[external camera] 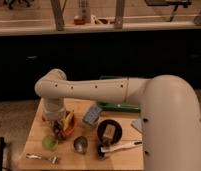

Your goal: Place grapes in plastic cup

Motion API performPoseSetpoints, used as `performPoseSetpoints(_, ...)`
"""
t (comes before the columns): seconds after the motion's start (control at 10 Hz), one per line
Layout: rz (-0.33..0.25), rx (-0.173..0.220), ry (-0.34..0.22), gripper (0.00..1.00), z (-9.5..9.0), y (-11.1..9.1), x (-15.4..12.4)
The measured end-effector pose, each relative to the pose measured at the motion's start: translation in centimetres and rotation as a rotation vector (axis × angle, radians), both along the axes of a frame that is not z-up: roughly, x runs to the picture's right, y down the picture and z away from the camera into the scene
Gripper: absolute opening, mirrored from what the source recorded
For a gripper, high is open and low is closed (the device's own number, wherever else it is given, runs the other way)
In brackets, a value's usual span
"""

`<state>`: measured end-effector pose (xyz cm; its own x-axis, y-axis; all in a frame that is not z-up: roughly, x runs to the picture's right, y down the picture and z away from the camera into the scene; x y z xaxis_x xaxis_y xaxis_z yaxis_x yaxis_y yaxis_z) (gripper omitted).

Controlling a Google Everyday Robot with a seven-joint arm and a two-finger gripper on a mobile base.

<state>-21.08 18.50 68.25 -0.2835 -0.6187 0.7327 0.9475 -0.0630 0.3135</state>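
My gripper [58,128] hangs from the white arm at the left of the wooden table, low over the near-left rim of the orange bowl [69,121]. It is shut on a dark lumpy bunch at its tip, the grapes [57,133]. The light-green plastic cup [50,143] stands upright on the table just below and left of the gripper, a little apart from the grapes. The arm's wrist hides the back of the bowl.
A silver metal cup [80,145] stands right of the green cup. A black bowl [110,131], a white-handled brush [119,147], a grey-blue packet [92,115] and a green bag [114,106] fill the right half. A fork [41,158] lies near the front-left table edge.
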Motion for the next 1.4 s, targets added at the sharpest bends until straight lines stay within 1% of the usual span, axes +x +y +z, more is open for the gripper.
performPoseSetpoints(0.7, -0.075, -0.024, -0.032, 0.00, 0.9, 2.4, -3.2)
performPoseSetpoints(1.4, -0.122, -0.036, -0.043, 0.00, 0.9, 4.1, -4.5)
